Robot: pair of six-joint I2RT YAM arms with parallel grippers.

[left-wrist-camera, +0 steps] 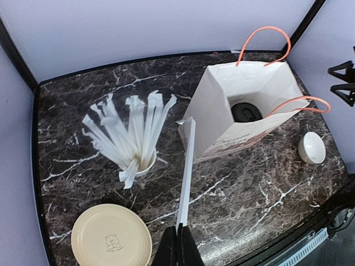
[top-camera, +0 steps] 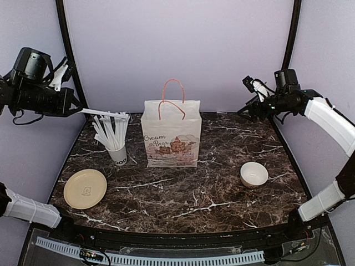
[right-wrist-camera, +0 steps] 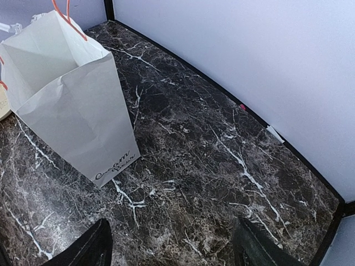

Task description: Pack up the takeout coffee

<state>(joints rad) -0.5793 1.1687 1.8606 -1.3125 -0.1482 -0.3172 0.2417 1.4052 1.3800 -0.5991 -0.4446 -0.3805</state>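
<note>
takeout coffee [left-wrist-camera: 244, 111]: stands upright at the bottom of the open white paper bag [left-wrist-camera: 208, 122]. from above only its round black lid [left-wrist-camera: 247, 113] shows, seated level. cup body hidden by bag walls.

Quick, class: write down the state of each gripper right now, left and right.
Left gripper: shut on a long thin white straw.
Right gripper: open, holding nothing.
</note>
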